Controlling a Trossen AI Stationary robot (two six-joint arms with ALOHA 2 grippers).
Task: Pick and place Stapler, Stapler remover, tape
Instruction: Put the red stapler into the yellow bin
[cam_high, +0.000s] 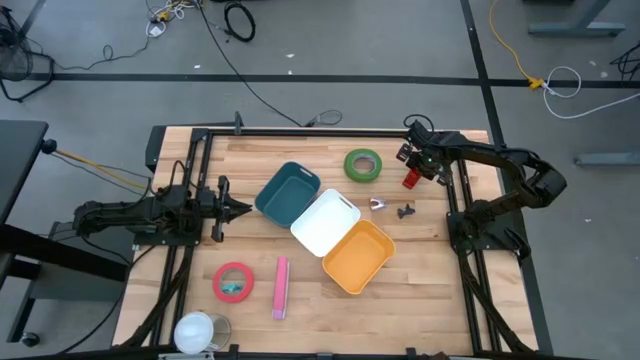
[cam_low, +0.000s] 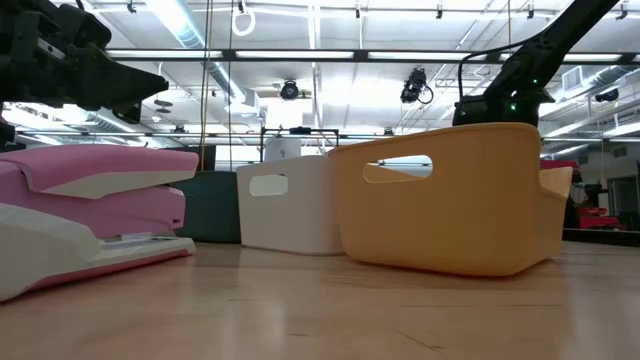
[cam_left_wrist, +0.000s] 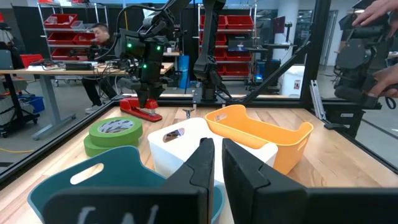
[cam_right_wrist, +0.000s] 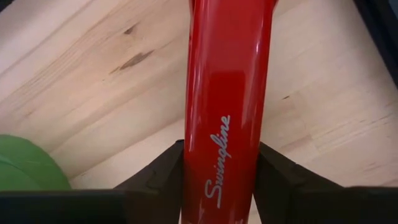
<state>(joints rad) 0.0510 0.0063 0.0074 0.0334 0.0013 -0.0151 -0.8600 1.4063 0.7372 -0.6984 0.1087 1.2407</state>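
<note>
Grasping the red stapler (cam_right_wrist: 227, 118) at the surface's (cam_high: 420, 250) far right edge.

Right claw (cam_right_wrist: 217, 180) clamped on both sides of it, beside the green tape (cam_high: 363, 165); lifting comes next. Left claw (cam_left_wrist: 214, 163) clenched, idle left of the teal bin (cam_high: 287, 193).

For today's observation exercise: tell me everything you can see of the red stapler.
The red stapler is long, narrow and glossy, like painted metal or plastic, with "Swingline" in silver script along its top. It lies on the wooden table near the far right edge, just right of the green tape roll. The right gripper straddles it, a dark finger against each side; it looks not yet lifted.
</note>
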